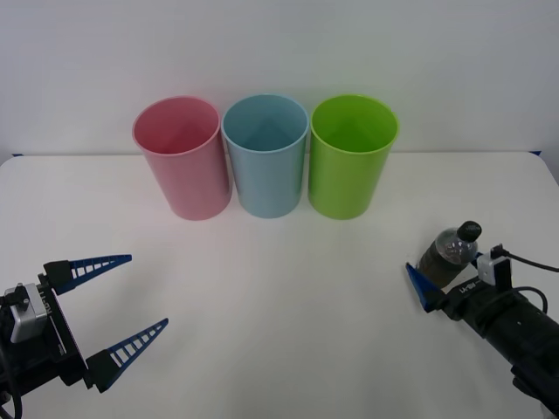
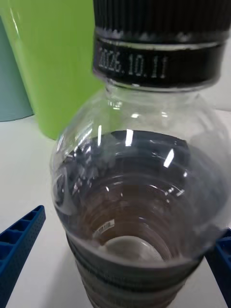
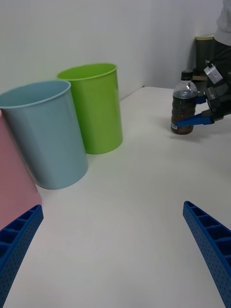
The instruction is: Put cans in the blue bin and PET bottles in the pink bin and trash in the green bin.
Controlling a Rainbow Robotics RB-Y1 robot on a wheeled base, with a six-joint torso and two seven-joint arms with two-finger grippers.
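Standing on the counter (image 1: 279,305) at the robot's right, well apart from the bins, the bottle (image 1: 447,253) is between the open fingers of the right gripper (image 1: 437,281). The pink bin (image 1: 182,157), blue bin (image 1: 265,155) and green bin (image 1: 351,155) look empty, so I judge no sorting is done. The left gripper (image 1: 113,310) waits open, near left.

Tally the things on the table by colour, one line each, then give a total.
Pink: 1, the pink bin
Blue: 1, the blue bin
Green: 1, the green bin
Clear with a black cap: 1, the bottle, between the fingers of the right end effector
Total: 4
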